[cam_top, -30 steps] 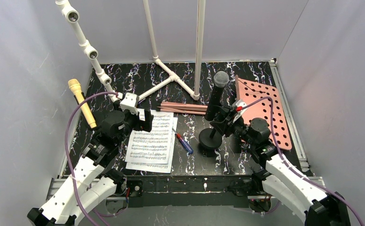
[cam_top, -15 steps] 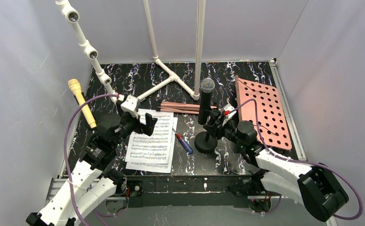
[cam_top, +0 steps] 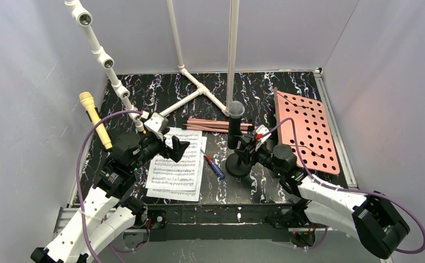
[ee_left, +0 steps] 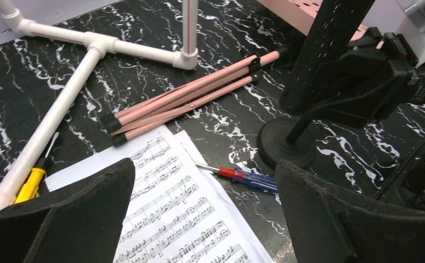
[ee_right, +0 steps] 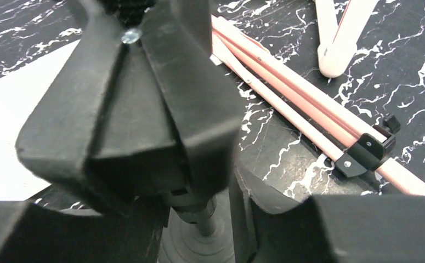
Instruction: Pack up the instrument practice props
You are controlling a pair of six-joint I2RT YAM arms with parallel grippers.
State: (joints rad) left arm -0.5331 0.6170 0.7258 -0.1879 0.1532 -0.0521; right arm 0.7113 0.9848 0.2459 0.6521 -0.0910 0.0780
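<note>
The black grey-headed microphone (cam_top: 233, 121) stands upright in its clip on a black round-based mic pole (cam_top: 237, 164), right of the white sheet-music pages (cam_top: 174, 170). My right gripper (cam_top: 247, 150) is opening around the pole just under the clip (ee_right: 204, 216). My left gripper (cam_top: 176, 147) is open and empty above the pages (ee_left: 204, 164). The pink perforated board (cam_top: 309, 129) lies flat at the right. Its folded copper legs (cam_top: 215, 125) lie behind the pages. The yellow microphone (cam_top: 95, 120) lies at the far left.
The white pipe frame (cam_top: 199, 90) stands at the back, with one arm slanting over the left side. A blue and red screwdriver (cam_top: 214, 165) lies between the pages and the pole base. A yellow-handled tool (ee_left: 32, 183) lies by a pipe. Grey walls enclose the table.
My right gripper has carried the microphone stand left and down, so the microphone head is lower and nearer the middle. My left gripper has shifted a little right over the pages.
</note>
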